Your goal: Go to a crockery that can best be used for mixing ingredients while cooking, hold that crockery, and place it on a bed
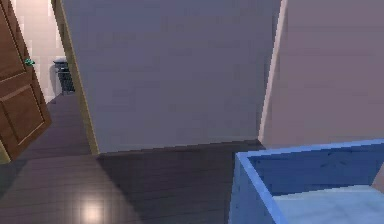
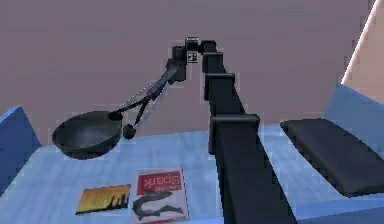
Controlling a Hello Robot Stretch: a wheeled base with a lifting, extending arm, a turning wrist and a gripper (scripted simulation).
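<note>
A dark round bowl hangs at the far end of my gripper, held just above the bed's pale blue sheet. The dark arm rises from the arm side view's bottom edge, with the thin fingers slanting down to the left toward the bowl. The bed's blue frame stands at the forward view's lower right.
Two flat magazines lie on the sheet below the bowl, and a dark pillow lies at the right. Ahead stands a grey wall. An open wooden door and a dark bin are at the left, with dark floor between.
</note>
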